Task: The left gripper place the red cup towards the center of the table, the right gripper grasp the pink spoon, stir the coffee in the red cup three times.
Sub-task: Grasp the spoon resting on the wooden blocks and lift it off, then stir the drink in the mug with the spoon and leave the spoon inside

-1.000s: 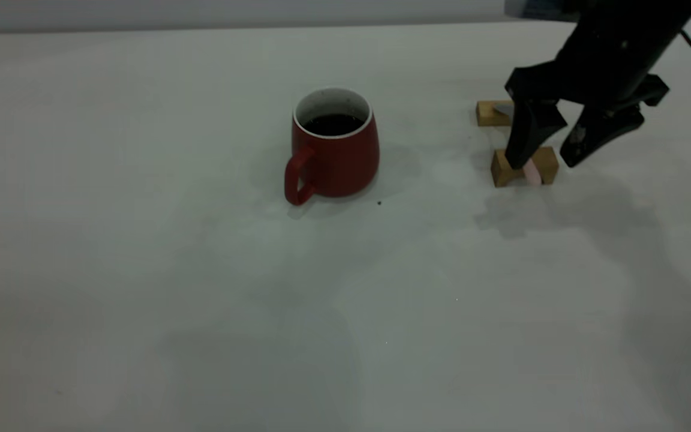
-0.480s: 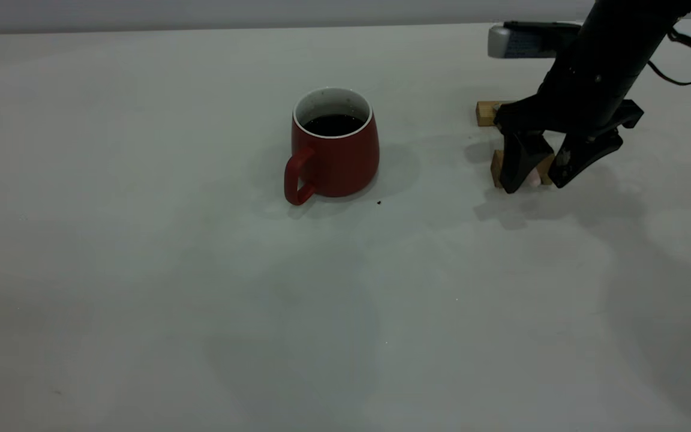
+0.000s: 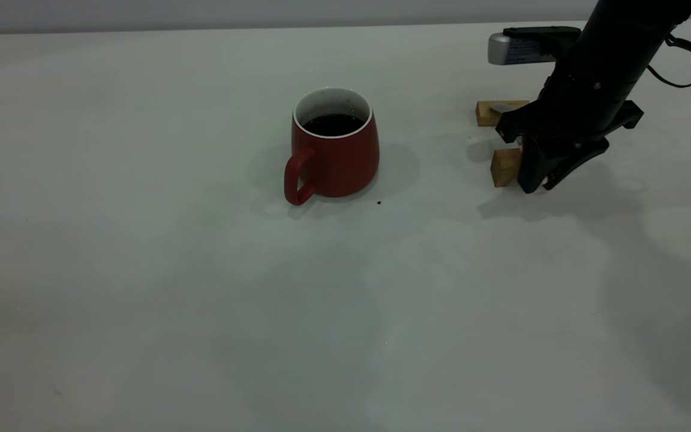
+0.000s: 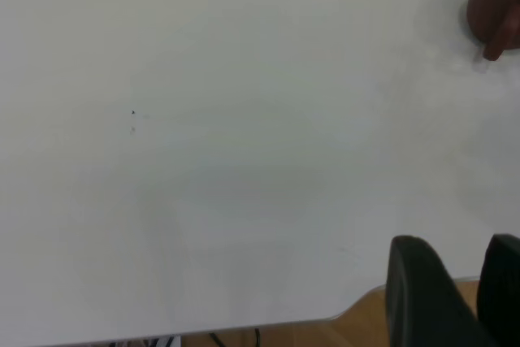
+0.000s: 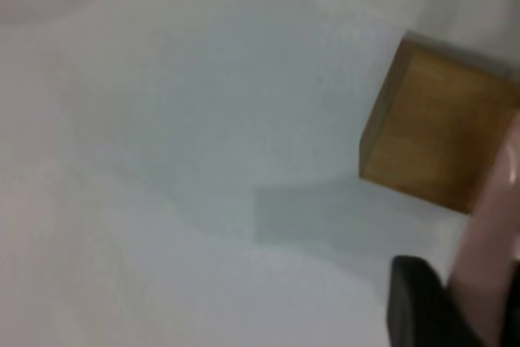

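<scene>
The red cup (image 3: 335, 153) stands upright near the middle of the table (image 3: 201, 300), handle toward the front left, with dark coffee (image 3: 333, 124) inside. My right gripper (image 3: 534, 183) is low at the near wooden block (image 3: 504, 167), shut on the pink spoon (image 5: 491, 217). The pale pink handle runs between the black fingers (image 5: 414, 306) of this gripper (image 5: 471, 314). The spoon's grey bowl end (image 3: 501, 108) rests on the far block (image 3: 488, 113). My left gripper (image 4: 471, 282) is parked over the table's edge, far from the cup (image 4: 496, 6), holding nothing.
Two tan wooden blocks sit right of the cup, about a hand's width from it. A tiny dark speck (image 3: 379, 203) lies by the cup's base. Wooden floor (image 4: 366, 323) shows past the table's edge in the left wrist view.
The right gripper came down over the near block and its fingers went from wide apart to closed on the spoon's handle. The cup has not moved.
</scene>
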